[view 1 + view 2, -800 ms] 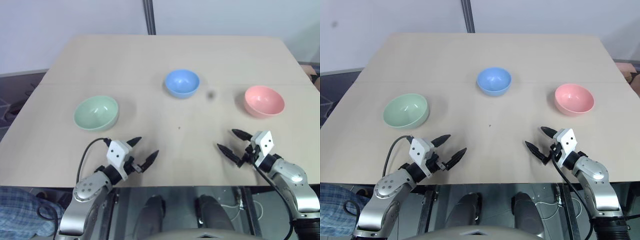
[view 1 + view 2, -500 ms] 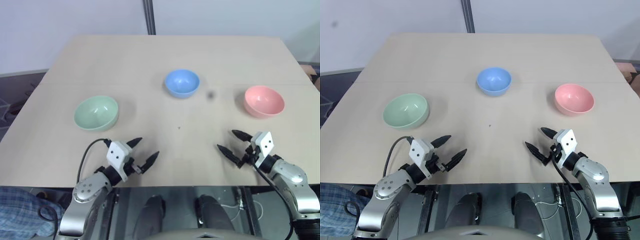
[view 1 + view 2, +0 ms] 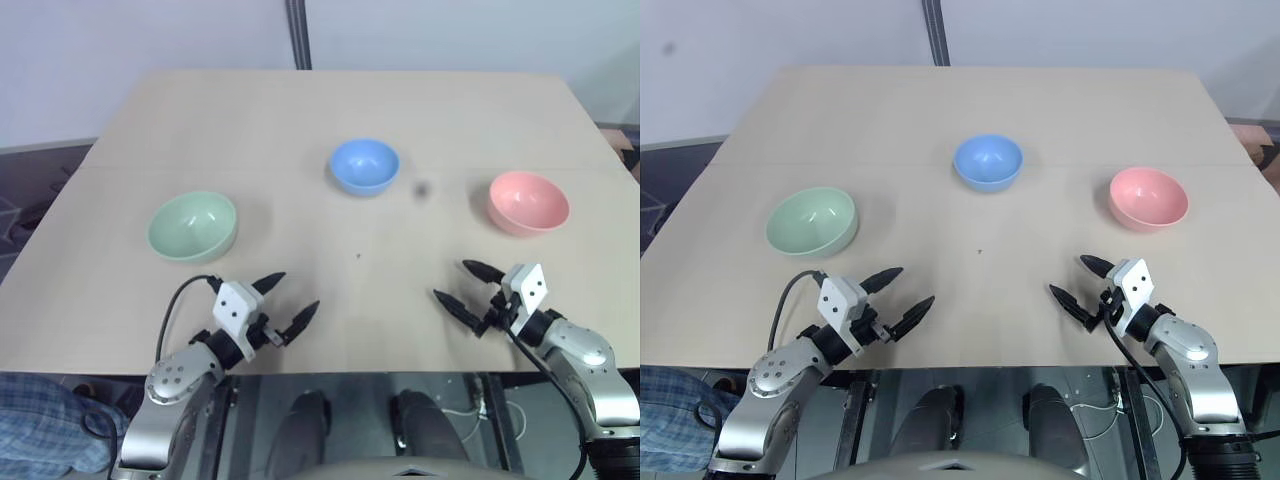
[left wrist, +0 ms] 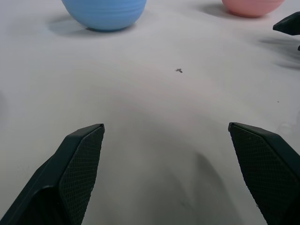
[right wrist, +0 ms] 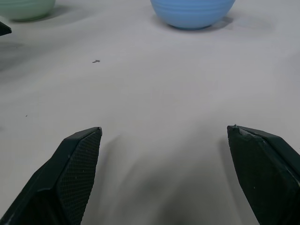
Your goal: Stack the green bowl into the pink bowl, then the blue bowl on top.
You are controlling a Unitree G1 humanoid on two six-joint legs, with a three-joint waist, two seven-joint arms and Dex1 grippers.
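**Nothing stacked yet: three bowls stand apart**

Pale wooden table (image 3: 300,110) carries everything. Left gripper (image 3: 285,300) and right gripper (image 3: 468,285) hover wide open and empty near its front edge. Taking the smooth sky-blue round bowl (image 3: 365,165) as landmark: the mint-green round bowl (image 3: 192,226) sits well left and nearer, the salmon-pink round bowl (image 3: 529,202) well right. Both stacking steps remain.

Readable text: we find none on anything in view.
Labels or brands: we see none.
Numbers or signs: we can read none.
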